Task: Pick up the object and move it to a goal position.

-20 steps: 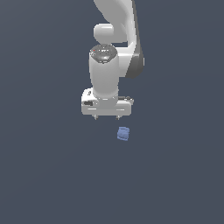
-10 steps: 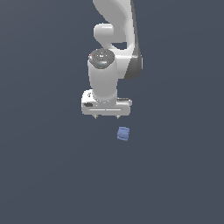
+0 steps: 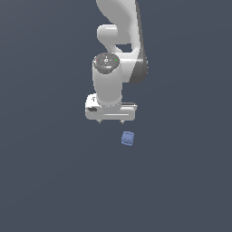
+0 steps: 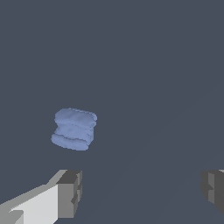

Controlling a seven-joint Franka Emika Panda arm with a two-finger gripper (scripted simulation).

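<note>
Claw (image 3: 110,121): spread wide, empty, near the block (image 3: 128,138).
Done: nothing grasped.
Left: descend, grip, carry to goal.

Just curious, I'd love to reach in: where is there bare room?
Nearly everywhere: the dark floor lies bare on all sides of the blue block. Only the patch by the white gripper, jaws open near the block, is crowded.

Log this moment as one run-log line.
phase: approach | pincer: open, empty | blue block: on the surface, apart from the pincer, not between the fingers | grasp: not yet made
</note>
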